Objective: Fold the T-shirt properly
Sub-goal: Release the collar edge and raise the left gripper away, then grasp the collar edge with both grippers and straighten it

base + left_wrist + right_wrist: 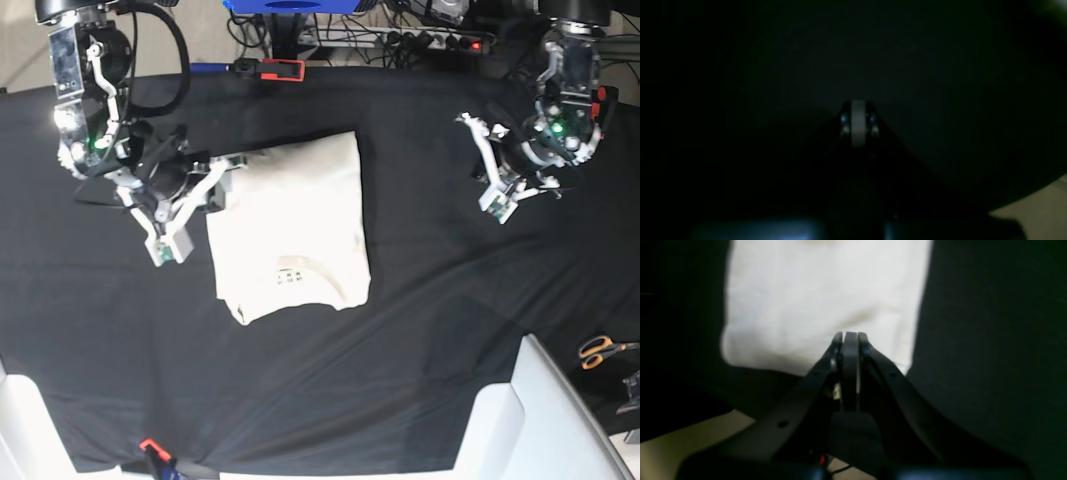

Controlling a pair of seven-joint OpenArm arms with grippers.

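The T-shirt (290,225) lies folded into a compact cream rectangle near the middle of the black-covered table (450,330), its small dark printed mark (290,271) showing toward the 6 o'clock end of the bundle. The right claw (232,160) sits at about 10 o'clock from the shirt's centre, its tip at the garment's upper corner; in its wrist view the fingers (863,340) are pressed together with no cloth between them, the pale fabric lying just beyond the tips. The left claw (468,120) hangs well apart from the shirt, out at roughly 2 o'clock over bare black cloth, and its dim wrist view shows it likewise clenched on nothing. A pair of orange-handled scissors (602,350) rests off the table's edge at about 4 o'clock.
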